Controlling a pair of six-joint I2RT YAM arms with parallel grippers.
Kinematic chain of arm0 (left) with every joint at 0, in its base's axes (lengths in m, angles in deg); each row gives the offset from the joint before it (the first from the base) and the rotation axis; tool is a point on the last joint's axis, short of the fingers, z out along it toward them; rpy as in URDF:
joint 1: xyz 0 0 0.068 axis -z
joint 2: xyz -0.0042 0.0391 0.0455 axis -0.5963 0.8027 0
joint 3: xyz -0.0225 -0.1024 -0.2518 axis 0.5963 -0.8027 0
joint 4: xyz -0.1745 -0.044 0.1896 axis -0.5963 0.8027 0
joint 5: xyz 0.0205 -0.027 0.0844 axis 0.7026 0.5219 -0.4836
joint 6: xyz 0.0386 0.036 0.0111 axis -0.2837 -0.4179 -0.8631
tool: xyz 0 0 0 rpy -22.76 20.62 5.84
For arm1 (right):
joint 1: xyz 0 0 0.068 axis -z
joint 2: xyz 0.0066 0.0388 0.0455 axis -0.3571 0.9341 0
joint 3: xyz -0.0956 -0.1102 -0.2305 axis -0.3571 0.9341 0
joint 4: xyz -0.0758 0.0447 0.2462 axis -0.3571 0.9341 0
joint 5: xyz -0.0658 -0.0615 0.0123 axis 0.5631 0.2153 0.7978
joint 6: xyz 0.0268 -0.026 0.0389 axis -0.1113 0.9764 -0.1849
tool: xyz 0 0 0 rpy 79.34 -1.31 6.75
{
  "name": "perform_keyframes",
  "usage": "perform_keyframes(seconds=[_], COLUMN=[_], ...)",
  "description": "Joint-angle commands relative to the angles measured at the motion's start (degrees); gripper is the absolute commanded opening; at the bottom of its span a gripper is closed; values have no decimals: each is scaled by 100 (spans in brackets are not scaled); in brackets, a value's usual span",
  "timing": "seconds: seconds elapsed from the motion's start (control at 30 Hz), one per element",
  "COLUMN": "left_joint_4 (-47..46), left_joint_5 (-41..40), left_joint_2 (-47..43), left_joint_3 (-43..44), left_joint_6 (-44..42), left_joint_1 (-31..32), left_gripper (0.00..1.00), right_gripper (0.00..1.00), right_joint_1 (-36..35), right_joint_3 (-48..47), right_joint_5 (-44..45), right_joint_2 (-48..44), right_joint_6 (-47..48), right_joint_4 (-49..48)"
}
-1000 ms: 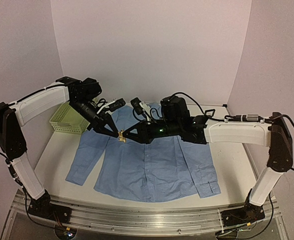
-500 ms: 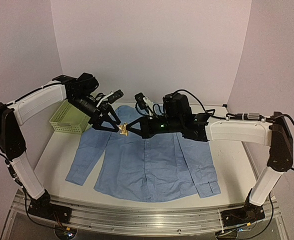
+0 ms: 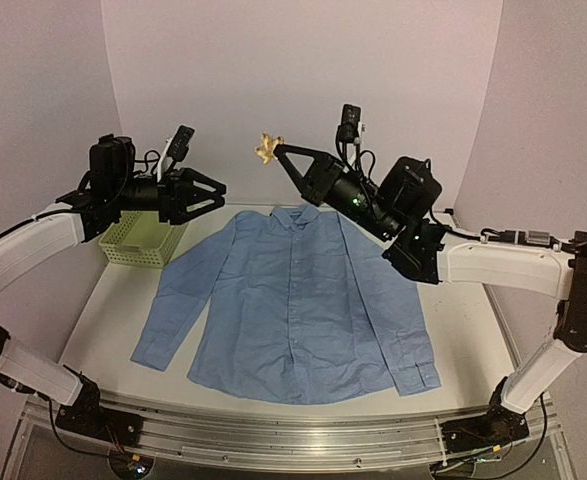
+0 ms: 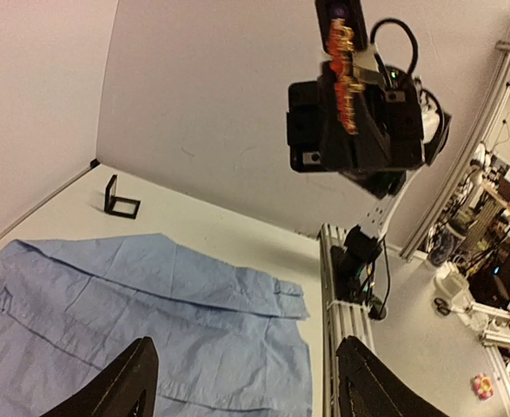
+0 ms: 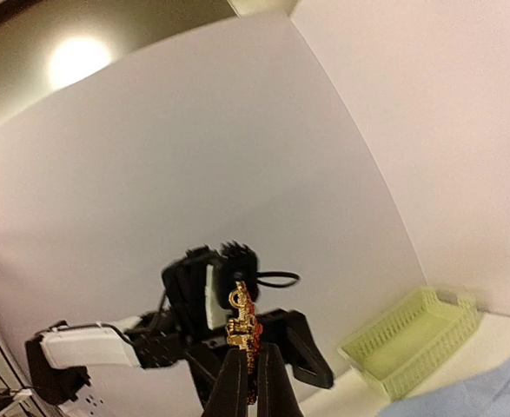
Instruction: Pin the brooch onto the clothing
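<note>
My right gripper (image 3: pixel 279 151) is raised high over the far side of the table (image 3: pixel 108 305), its 2 fingers pressed together on the brooch (image 3: pixel 266 150). The brooch sticks out past the fingertips, gold with orange-red glints. In the right wrist view it stands upright in the closed jaws, with the left arm behind it. So the brooch is up in the air, well apart from the shirt (image 3: pixel 293 310).

My left gripper (image 3: pixel 216 193) hovers over the far left of the table, above the pale green basket (image 3: pixel 133 245). Its 2 fingers are spread wide, holding nothing, and they point towards the right gripper.

The shirt lies flat, front up and buttoned, collar towards the back wall, 1 sleeve angled down each side. The basket sits just beside the shirt's shoulder on my left. In the left wrist view I see a small black box (image 4: pixel 121 205) on the table beyond the shirt's edge, near the wall
</note>
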Motion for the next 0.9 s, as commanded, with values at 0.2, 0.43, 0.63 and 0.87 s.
perform_keyframes(seconds=[0.2, 0.43, 0.63, 0.87], left_joint_4=[-3327, -3705, -3858, -4157], left_joint_5=[-610, -649, -900, -796], left_joint_2=[281, 445, 597, 573], left_joint_3=[30, 127, 327, 258], left_joint_6=[2285, 2472, 2615, 2606], left_joint_1=[823, 992, 1124, 1198], left_gripper=[71, 55, 53, 55], right_gripper=[0, 0, 0, 0], right_joint_1=[-257, -329, -375, -384], right_joint_3=[-215, -191, -214, -155], right_joint_5=[221, 313, 346, 459], right_joint_2=[458, 482, 570, 537], right_joint_6=[108, 265, 317, 433], right_joint_4=[-1926, -1951, -1948, -1942])
